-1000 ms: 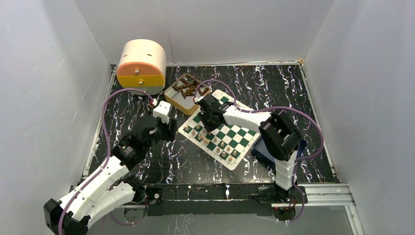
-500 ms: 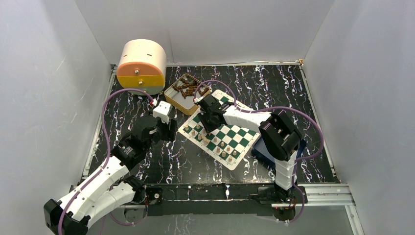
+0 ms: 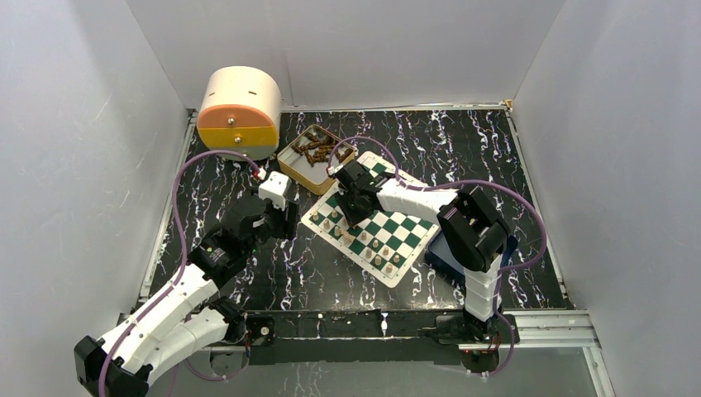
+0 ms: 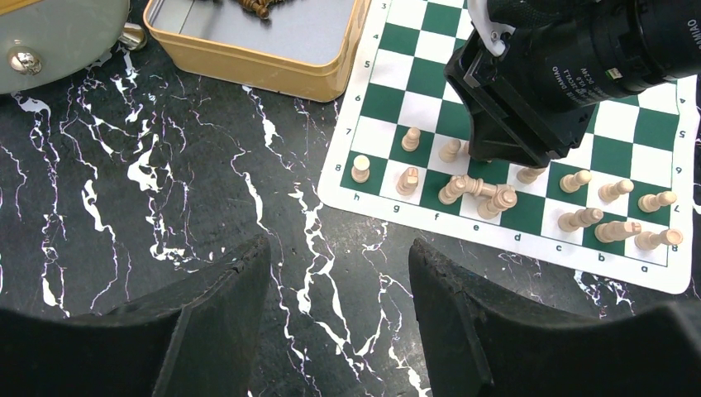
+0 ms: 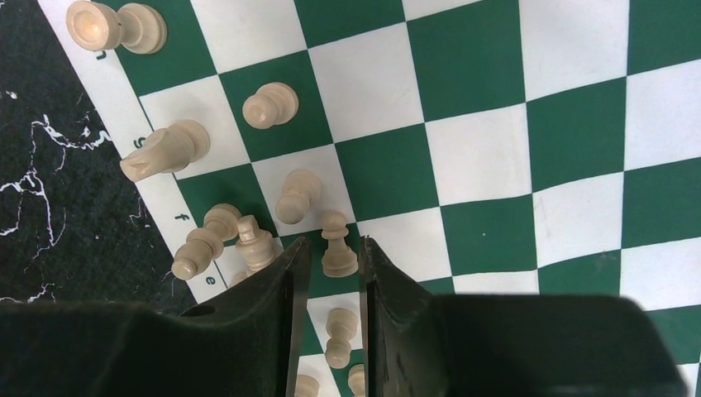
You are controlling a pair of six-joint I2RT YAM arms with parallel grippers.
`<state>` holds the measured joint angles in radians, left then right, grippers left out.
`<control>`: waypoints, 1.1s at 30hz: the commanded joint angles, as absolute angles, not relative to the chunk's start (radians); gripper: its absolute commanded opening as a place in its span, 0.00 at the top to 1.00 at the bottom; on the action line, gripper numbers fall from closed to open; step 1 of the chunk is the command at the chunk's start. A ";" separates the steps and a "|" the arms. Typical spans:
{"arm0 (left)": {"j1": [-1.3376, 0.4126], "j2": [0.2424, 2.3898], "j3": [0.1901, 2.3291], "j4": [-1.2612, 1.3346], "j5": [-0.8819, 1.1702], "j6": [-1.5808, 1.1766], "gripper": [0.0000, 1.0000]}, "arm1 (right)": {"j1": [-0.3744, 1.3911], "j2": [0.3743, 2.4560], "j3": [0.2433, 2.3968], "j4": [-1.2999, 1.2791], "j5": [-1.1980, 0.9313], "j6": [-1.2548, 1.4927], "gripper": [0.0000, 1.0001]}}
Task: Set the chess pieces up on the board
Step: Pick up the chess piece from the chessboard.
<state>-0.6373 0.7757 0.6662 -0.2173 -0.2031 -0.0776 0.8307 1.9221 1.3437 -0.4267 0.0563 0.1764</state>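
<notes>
Black marbled table (image 3: 496, 149); board (image 4: 397, 91) mid-table, chess pieces (image 4: 475, 192) along its near-left rows, some toppled. Right gripper (image 5: 335, 258) narrowly straddles a toppled pawn (image 5: 337, 248), contact unclear. Left gripper (image 4: 335, 256) wide open, empty. Pieces look light, rigid and tippy; pinch mid-stem.

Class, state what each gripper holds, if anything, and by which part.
The left gripper holds nothing. The right gripper flanks one pawn at its base; a firm grip cannot be told.
</notes>
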 commanded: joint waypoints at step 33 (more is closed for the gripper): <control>-0.633 1.077 0.986 -0.373 0.095 -0.670 0.50 | 0.828 1.484 1.088 -0.173 -0.055 0.120 0.80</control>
